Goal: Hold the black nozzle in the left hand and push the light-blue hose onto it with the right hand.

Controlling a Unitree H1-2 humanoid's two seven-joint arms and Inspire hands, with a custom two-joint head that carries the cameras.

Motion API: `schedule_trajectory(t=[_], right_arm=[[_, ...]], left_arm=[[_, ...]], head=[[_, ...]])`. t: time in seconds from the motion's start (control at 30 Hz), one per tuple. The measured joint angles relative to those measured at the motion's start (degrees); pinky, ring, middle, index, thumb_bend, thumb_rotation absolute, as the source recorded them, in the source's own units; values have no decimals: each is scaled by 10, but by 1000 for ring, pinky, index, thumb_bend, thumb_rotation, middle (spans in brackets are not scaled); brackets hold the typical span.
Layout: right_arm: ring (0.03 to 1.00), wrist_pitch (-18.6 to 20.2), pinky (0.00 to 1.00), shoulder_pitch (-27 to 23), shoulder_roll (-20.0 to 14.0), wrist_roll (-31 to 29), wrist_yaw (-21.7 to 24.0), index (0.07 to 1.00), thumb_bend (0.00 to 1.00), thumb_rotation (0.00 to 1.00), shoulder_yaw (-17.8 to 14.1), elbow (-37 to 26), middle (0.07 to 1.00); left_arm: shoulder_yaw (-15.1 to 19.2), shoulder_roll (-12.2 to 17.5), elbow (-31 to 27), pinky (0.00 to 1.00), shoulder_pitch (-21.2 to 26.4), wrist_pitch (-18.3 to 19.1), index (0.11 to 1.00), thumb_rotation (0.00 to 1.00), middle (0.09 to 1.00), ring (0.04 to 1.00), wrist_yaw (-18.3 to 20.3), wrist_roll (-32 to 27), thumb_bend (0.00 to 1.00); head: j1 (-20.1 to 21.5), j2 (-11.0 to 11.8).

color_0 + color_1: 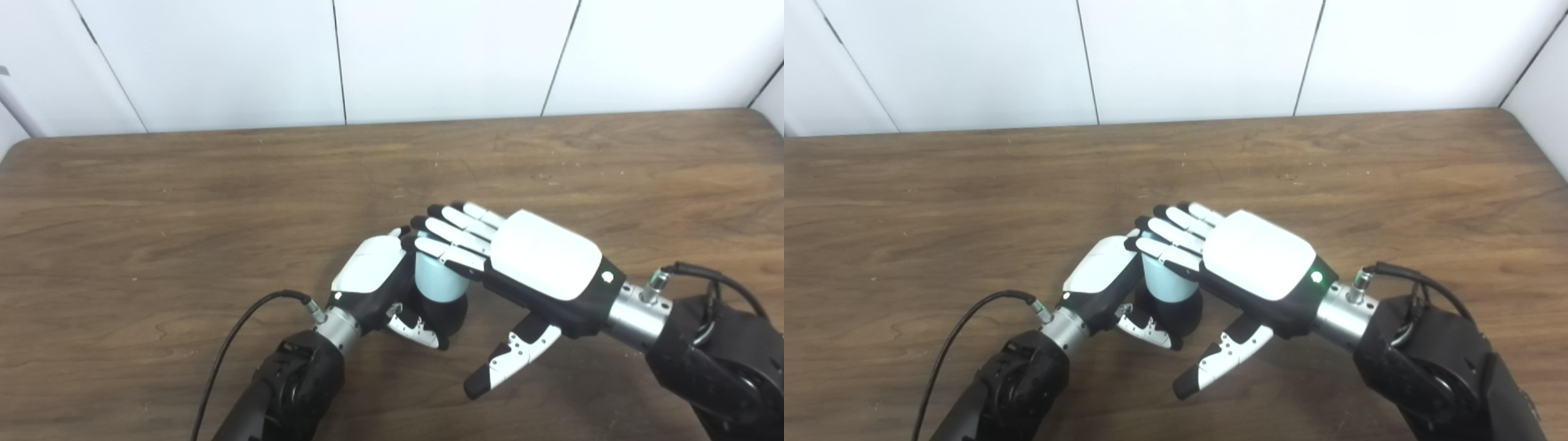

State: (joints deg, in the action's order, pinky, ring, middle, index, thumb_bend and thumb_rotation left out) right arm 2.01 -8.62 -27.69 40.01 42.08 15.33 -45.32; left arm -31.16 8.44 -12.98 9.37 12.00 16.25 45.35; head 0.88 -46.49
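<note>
Left eye view is showing the left robot hand (373, 272) wrapping around the black nozzle (446, 312) low on the counter (184, 202). The light-blue hose (436, 278) is sitting on top of that nozzle, looking light and probably squishy. The right robot hand (527, 263) is lying flat over the hose, fingers straight, gripping nothing.

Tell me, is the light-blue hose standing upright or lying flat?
Upright. The light-blue hose stands on the black nozzle, held by the left hand; the right hand lies flat over it.
</note>
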Motion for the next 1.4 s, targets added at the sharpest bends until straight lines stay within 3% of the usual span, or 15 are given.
schedule_trajectory(t=[0.3,0.53,0.77,0.97,1.17,1.4], right_arm=[[1000,5,1000,-2,0,2,0,947,699,1000,5,-1,1000],[1000,46,1000,-30,-12,-14,36,942,690,1000,4,-24,995],[1000,23,1000,-38,-12,-33,27,933,678,1000,-27,-18,982],[988,4,1000,-48,20,-22,-19,920,619,984,-51,0,966],[981,2,1000,-66,56,-12,-25,914,607,959,-57,-2,966],[983,3,1000,-66,65,-8,-25,912,597,949,-66,-2,965]], left_arm=[[0,0,0,1000,0,0,484,0,482,683,0,-1,524],[-2,0,0,1000,1,0,474,0,502,680,0,0,522],[-4,0,2,1000,2,0,463,0,518,669,-1,0,521],[-4,0,3,1000,1,0,461,0,524,691,-4,0,519],[-3,-1,8,1000,2,-7,457,0,529,696,-9,-3,518],[-2,-1,9,1000,1,-8,467,0,514,685,-10,-5,521]], head=[[0,1],[-17,8],[-29,23],[-32,32],[-20,34],[-20,33]])
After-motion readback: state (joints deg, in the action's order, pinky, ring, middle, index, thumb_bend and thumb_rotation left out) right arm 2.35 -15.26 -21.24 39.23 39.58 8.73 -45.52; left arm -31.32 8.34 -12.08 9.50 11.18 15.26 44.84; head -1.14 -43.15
